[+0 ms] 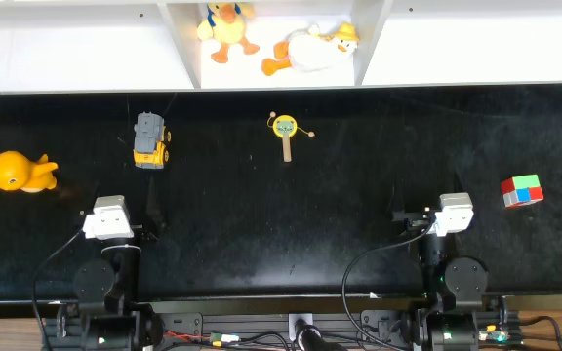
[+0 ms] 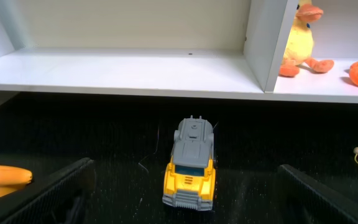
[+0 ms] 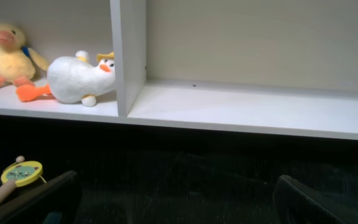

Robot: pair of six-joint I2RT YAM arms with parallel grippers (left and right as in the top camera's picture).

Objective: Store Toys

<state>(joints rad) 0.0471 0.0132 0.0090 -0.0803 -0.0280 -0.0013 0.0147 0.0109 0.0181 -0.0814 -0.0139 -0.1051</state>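
Top view, far left: an orange duck [image 1: 22, 173] sits on the black surface [image 1: 359, 205], well apart from the other toys. To its right, nearer the arm bases, is the left hand [image 1: 111, 205]. It holds nothing, and the left wrist view shows its fingers [image 2: 55, 193] spread wide, one at each side. Straight ahead of that hand stands a toy truck [image 1: 150, 139] (yellow body, grey cab and roof), upright on its wheels. It is between the hand and the white shelf [image 1: 76, 49] that runs along the far edge of the surface, and it touches neither.

Near the middle, a small drum rattle [image 1: 285, 130] lies flat on the surface close to the shelf front, its wooden handle pointing back toward the arm bases. Behind it, in the shelf's middle compartment, a yellow plush duck [image 1: 226, 24] sits upright at the left. A white plush duck [image 1: 312, 49] lies on its side just beside it, orange feet toward the yellow one; whether the two touch I cannot tell.

Further right, the right hand [image 1: 449, 203] is back near its base, facing the shelf's right compartment. Its fingers [image 3: 36, 199] are set wide apart with nothing between them. At the far right, a colour cube [image 1: 522, 190] rests on the surface, showing green, red and blue faces.
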